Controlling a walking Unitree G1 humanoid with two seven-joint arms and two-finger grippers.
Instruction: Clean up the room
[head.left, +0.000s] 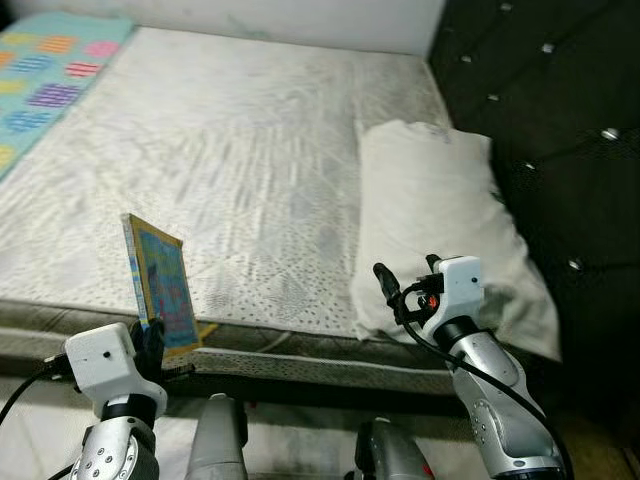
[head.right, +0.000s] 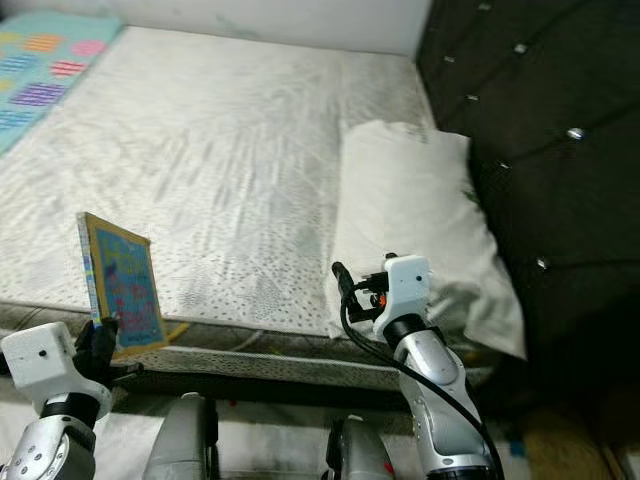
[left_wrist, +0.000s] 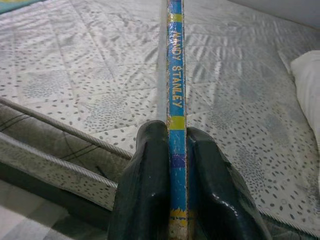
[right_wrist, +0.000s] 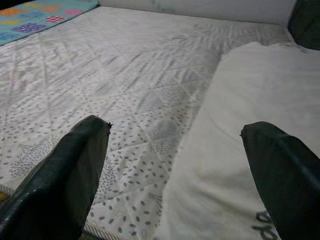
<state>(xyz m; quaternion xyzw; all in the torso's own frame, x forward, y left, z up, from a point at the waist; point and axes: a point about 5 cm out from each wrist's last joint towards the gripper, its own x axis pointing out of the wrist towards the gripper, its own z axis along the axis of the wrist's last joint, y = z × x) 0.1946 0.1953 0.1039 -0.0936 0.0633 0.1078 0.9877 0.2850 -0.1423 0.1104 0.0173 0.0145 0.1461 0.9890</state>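
Book (head.left: 158, 282), thin and upright, is what we see clamped at its lower edge in the left gripper (head.left: 150, 340), at about 7 o'clock in the head view, over the near edge of the mattress (head.left: 230, 160). In the left wrist view the two black fingers (left_wrist: 145, 185) press both faces of the book, spine toward the camera; we read "MANDY STANLEY" on the blue and yellow spine. The cover facing us is blue with a yellow border. We note the right gripper (head.left: 405, 285) at about 5 o'clock, raised before the near end of the white pillow (head.left: 430, 210), its fingers (right_wrist: 70, 175) spread wide with nothing between them; the right wrist view looks past them onto mattress and pillow. The pillow lies at 3 o'clock against the dark tufted headboard (head.left: 560, 120). A patterned turquoise blanket (head.left: 45, 70) lies at 10 o'clock on the far corner of the mattress.
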